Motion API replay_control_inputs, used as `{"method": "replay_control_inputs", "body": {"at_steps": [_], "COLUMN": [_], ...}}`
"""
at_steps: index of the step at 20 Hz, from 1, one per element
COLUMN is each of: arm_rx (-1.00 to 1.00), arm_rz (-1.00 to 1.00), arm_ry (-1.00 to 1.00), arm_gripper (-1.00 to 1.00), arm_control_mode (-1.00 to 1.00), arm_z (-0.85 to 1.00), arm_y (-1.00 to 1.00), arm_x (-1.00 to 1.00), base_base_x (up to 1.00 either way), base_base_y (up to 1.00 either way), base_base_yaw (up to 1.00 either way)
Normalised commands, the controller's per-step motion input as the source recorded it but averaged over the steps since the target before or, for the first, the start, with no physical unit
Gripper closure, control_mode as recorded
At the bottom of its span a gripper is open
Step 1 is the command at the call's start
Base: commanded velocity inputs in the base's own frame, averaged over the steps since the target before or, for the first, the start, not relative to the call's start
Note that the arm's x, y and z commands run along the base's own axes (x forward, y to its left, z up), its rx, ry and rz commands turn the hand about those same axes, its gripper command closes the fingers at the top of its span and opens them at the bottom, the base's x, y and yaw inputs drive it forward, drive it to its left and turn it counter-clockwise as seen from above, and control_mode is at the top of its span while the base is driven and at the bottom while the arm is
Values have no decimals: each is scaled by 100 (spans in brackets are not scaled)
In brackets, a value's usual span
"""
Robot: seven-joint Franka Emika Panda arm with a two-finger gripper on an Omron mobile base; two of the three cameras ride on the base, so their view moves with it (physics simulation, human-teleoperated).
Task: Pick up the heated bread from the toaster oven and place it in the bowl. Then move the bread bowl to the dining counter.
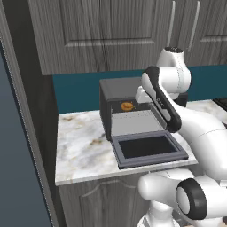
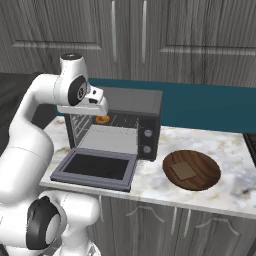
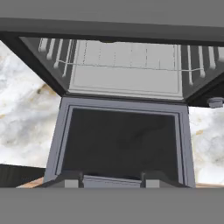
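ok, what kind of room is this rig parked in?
Almost certainly a kitchen, rendered. A toaster oven stands with its door dropped open on a marble-look counter, grey wood cabinets hang above a teal backsplash, and a wooden bowl sits beside the oven.

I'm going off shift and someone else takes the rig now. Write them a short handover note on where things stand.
Claw: fingertips apart, holding nothing, poised over the oven's dropped door.
Toaster oven: on the marble counter, door fully open and lying flat.
Heated bread: inside, on the rack toward the back.
Bowl: on the counter right of the oven, with a flat tan square in it.
Done: door open.
Left: grasp bread, put it in bowl, carry bowl to dining counter.
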Motion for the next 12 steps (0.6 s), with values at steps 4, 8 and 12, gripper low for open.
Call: {"method": "replay_control_inputs", "body": {"at_steps": [4, 8, 12], "arm_rx": [0, -1, 0], "arm_rz": [0, 0, 0], "arm_ry": [-3, -6, -30], "arm_gripper": [-100, -100, -100], "arm_control_mode": [-100, -100, -100], "arm_z": [0, -14, -65], "arm_y": [0, 3, 2], "arm_x": [-11, -8, -9], "base_base_x": [0, 0, 0], "base_base_y": [0, 0, 0], "base_base_yaw": [0, 0, 0]}}
